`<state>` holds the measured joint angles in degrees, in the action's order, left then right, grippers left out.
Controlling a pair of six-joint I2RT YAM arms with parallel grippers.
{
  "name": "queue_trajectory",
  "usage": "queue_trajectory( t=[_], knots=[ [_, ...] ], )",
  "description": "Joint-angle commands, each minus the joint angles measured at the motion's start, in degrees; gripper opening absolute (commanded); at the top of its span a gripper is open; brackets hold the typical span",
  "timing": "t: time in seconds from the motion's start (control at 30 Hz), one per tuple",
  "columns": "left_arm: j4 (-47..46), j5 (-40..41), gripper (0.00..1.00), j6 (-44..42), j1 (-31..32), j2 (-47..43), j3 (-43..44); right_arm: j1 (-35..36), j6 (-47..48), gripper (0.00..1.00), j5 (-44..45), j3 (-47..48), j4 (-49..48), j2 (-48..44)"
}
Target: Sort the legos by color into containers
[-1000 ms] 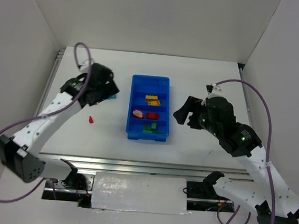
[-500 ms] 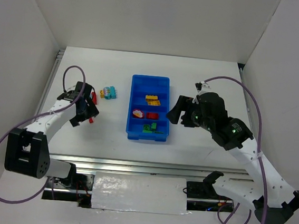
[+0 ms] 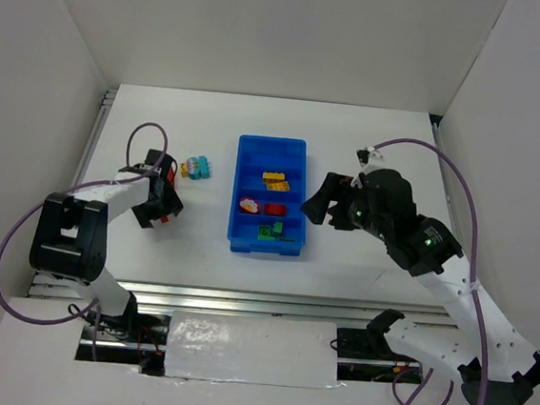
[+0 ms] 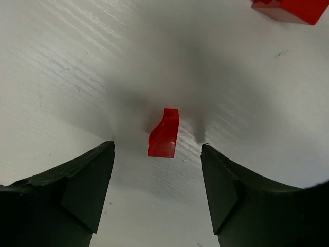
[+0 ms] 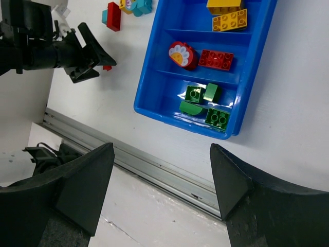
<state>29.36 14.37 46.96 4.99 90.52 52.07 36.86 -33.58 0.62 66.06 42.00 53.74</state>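
A small red lego (image 4: 164, 133) lies on the white table just ahead of my left gripper (image 4: 157, 148), in line with the gap between its open jaws and touching neither. From above, that gripper (image 3: 161, 207) sits low, left of the blue tray (image 3: 238, 192). The tray's containers hold yellow legos (image 3: 274, 180), red legos (image 3: 275, 208) with a round flower piece (image 5: 181, 55), and green legos (image 5: 205, 103). My right gripper (image 3: 319, 207) hovers open and empty beside the tray's right wall. A bigger red lego (image 3: 170, 171) and a teal and yellow cluster (image 3: 195, 167) lie loose.
The tray's far compartment (image 3: 272, 155) has nothing in it. A metal rail (image 5: 154, 167) runs along the table's near edge, below the right gripper's fingers (image 5: 77, 190). White walls enclose the table on three sides.
My left gripper has drawn back from the loose cluster to the small red lego and lowered over it, its jaws narrowing. The right arm has edged slightly left.
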Motion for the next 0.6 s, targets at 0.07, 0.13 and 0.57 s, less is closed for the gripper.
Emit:
queue_trajectory(
  t=[0.07, 0.13, 0.57],
  knots=[
    [-0.62, 2.06, 0.75, 2.17, -0.42, 1.06, -0.66, 0.14, 0.27, 0.82, 0.52, -0.06, -1.66, -1.35],
    [-0.62, 1.89, 0.72, 2.26, -0.42, 1.5, -0.83, 0.23, 0.27, 0.82, 0.61, 0.03, -1.57, -1.27],
    [-1.51, 0.92, 0.18, 2.61, -0.51, 2.3, -1.63, 0.14, 1.06, 0.82, 0.61, 1.35, -0.95, -0.3]
  ],
)
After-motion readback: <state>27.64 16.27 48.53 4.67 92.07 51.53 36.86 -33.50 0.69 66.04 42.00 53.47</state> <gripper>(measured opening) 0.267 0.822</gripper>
